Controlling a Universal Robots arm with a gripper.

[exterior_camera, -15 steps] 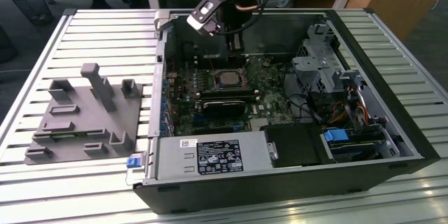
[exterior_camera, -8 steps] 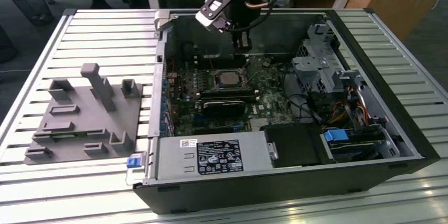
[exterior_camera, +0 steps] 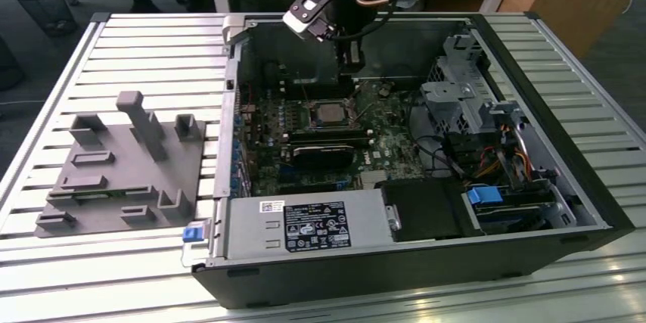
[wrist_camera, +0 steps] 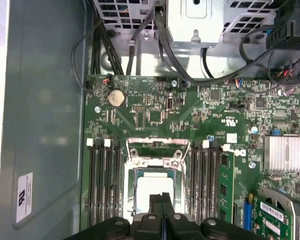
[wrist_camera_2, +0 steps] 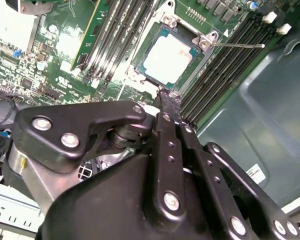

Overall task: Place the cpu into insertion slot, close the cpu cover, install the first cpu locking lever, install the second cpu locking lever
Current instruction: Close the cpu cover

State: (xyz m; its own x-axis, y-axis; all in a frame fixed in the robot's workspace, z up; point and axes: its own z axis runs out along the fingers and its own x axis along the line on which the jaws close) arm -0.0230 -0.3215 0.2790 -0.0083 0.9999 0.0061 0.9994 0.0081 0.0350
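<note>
On the slatted metal bench, one open computer case, lying flat with its green motherboard exposed. Beside it, toward the exterior view's left, one grey moulded fixture, well apart from the arm. Power supply boxed in at the near edge of the case. Item: the cpu, silver-grey top, seated flat in the insertion slot, a narrow teal border showing round the metal in the second wrist view. Long black memory slots flank the socket on both sides. Item: the cpu cover, a silvery frame with a cut-out centre, lying just beyond the chip on the side of the round coin cell; whether it lies flat or stands raised cannot be told. Item: one locking lever, a thin metal rod jutting from a socket corner out across the memory slots, unlatched. Item: the tool, black, reaching down inside the case, its two fingers pressed together with nothing between them, the tip in the air a little way above the socket area. One small finned silver heatsink elsewhere on the board, well apart from the socket.
</note>
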